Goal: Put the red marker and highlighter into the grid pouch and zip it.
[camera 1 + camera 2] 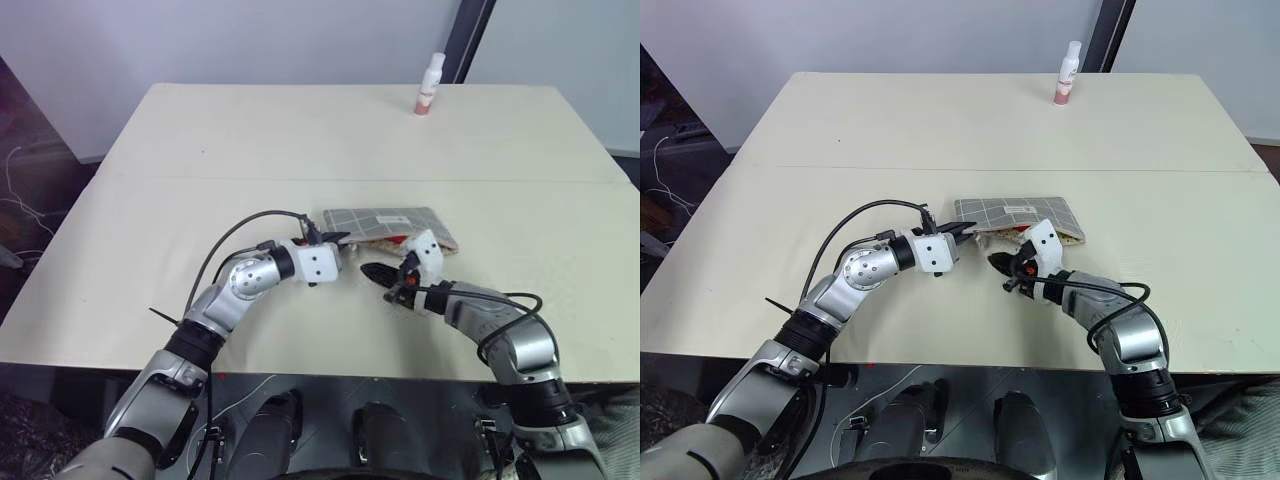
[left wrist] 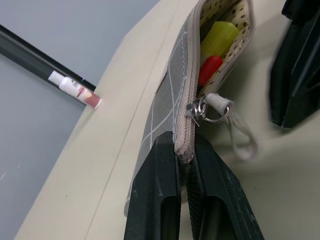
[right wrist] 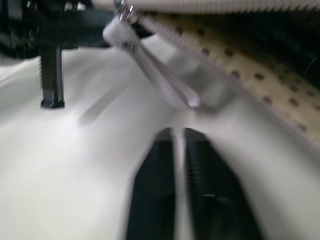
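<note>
The grid pouch point(image 1: 392, 224) lies flat near the middle of the desk point(image 1: 300, 140), well clear of every desk edge. Its mouth stands open along the side facing the robot. Inside the dotted lining, the highlighter point(image 2: 218, 37) and the red marker point(image 2: 208, 70) lie side by side, both within the pouch walls.

The left gripper point(image 2: 184, 155) is clenched on the closed end of the pouch's zipper seam, just beside the zipper pull tab point(image 2: 235, 127). The slider sits at that same end, so the zipper track ahead of it is unzipped.

The right gripper point(image 3: 179, 137) sits low over the desk just in front of the pouch mouth, its fingers point(image 3: 157, 165) drawn nearly together with a narrow gap and nothing between them. The pull tab hangs loose just beyond the fingertips, apart from them.

Open desk surface extends on all sides of the pouch. A white bottle with a pink band point(image 1: 429, 86) stands upright near the far edge, well apart from the pouch and both arms. The two grippers lie close together at the pouch's near-left corner.
</note>
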`<state>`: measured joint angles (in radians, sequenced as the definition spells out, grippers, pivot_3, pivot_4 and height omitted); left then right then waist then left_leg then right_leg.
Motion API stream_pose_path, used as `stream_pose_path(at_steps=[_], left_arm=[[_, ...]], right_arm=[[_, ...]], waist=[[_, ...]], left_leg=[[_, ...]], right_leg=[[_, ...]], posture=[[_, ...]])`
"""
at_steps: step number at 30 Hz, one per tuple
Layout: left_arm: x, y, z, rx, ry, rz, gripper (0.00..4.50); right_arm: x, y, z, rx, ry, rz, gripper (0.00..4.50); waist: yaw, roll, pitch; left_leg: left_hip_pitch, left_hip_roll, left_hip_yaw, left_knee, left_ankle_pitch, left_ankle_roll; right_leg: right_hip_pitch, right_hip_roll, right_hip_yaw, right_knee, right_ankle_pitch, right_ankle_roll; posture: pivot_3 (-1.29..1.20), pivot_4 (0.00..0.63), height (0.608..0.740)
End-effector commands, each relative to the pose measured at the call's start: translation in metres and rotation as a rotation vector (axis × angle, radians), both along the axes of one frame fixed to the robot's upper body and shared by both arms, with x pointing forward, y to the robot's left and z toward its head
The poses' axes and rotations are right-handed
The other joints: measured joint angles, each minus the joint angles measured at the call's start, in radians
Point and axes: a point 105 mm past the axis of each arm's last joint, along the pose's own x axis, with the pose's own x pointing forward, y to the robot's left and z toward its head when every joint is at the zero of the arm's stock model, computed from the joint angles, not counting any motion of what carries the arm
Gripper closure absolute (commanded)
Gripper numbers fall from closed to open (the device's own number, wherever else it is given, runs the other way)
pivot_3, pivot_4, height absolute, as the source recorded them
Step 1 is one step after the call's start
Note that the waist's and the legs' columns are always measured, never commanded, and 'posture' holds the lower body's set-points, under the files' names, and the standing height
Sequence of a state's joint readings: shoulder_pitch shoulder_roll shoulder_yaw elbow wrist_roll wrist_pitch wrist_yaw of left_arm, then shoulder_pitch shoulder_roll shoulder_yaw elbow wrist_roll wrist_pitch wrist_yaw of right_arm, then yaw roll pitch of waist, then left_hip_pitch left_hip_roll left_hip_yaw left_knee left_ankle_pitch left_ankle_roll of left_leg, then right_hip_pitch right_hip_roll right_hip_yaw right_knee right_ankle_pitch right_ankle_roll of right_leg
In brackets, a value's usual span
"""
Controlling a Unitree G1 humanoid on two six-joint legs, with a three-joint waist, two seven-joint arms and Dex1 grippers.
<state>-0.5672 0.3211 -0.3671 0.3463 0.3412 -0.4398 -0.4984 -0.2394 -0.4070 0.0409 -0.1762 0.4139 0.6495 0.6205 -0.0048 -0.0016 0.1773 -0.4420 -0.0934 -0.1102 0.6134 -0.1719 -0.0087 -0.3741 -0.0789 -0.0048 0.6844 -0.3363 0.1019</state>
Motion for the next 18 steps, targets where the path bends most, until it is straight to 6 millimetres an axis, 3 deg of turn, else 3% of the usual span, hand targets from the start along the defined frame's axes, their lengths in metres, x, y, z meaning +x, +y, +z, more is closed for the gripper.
stream_pose_path(at_steps=[1,3,15,18], left_arm=[[0.003,-0.002,0.018,-0.034,-0.049,-0.005,4.5],[0.003,-0.002,0.018,-0.031,-0.05,-0.007,4.5],[0.002,-0.002,0.016,-0.03,-0.043,-0.006,4.5],[0.002,-0.002,0.016,-0.029,-0.04,-0.005,4.5]], right_arm=[[0.003,0.007,0.016,0.03,-0.065,-0.008,2.08],[0.005,0.01,0.016,0.033,-0.07,-0.017,1.11],[0.017,0.034,0.026,0.168,-0.062,-0.019,1.11],[0.019,0.036,0.025,0.168,-0.059,-0.014,1.86]], waist=[[-0.004,0.0,0.0],[-0.005,0.0,0.0],[-0.008,0.0,0.0],[-0.007,0.0,0.0]], left_leg=[[0.0,0.0,0.0,0.0,0.0,0.0],[0.0,0.0,0.0,0.0,0.0,0.0],[0.0,0.0,0.0,0.0,0.0,0.0],[0.0,0.0,0.0,0.0,0.0,0.0]], right_leg=[[0.0,0.0,0.0,0.0,0.0,0.0],[0.0,0.0,0.0,0.0,0.0,0.0],[0.0,0.0,0.0,0.001,0.0,0.0],[0.0,0.0,0.0,0.001,0.0,0.0]], posture=[[0.0,0.15,0.74],[0.0,0.15,0.74],[0.0,0.15,0.74],[0.0,0.15,0.74]])
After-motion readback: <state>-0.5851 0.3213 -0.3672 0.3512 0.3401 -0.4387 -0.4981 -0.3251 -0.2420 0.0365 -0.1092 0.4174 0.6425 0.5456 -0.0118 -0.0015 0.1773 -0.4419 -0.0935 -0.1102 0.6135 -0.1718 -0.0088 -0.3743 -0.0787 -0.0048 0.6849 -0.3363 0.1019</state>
